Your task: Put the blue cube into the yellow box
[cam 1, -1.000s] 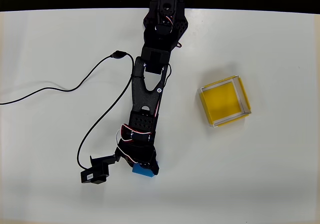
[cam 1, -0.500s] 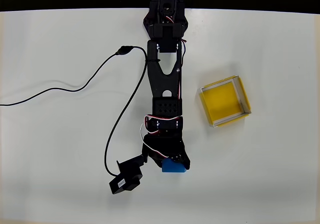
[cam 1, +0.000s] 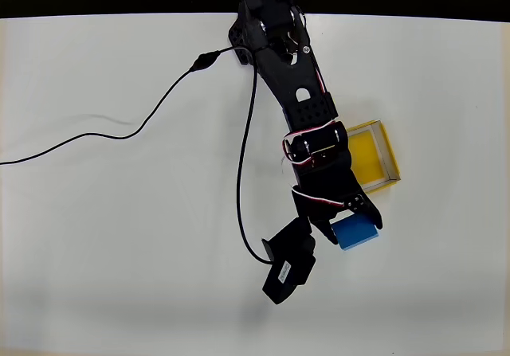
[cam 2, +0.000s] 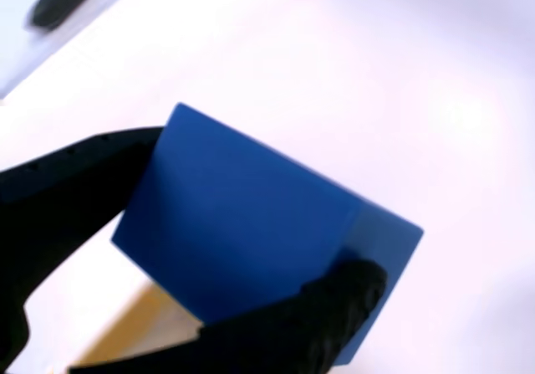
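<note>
Blue cube (cam 1: 355,233): small bright-blue block, plain matte faces, tilted; apparently lifted off the table, just below the box in the overhead view.
Yellow box (cam 1: 376,150): shallow square tray, yellow floor, pale walls; flat, partly hidden.

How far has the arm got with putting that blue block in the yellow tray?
The pickup looks done: the gripper is closed on the blue block, with a black finger on either side of it in the wrist view. The block is now beside the yellow tray, just below it in the overhead view. Left: move over the tray and let go.
</note>
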Controlling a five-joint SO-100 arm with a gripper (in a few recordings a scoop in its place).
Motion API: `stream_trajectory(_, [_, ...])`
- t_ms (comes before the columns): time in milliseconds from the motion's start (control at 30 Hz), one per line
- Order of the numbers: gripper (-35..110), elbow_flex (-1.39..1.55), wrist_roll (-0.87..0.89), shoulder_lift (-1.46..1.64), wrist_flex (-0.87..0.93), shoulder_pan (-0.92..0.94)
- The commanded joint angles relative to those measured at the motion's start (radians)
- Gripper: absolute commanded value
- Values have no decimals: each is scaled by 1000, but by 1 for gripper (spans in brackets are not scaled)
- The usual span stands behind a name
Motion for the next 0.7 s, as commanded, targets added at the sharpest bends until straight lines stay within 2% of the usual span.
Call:
stream_trajectory(0, [26, 23, 12, 221, 18, -98])
stream_trajectory(367, [26, 224, 150, 393, 121, -318])
stream_trajectory(667, [26, 293, 253, 330, 143, -316])
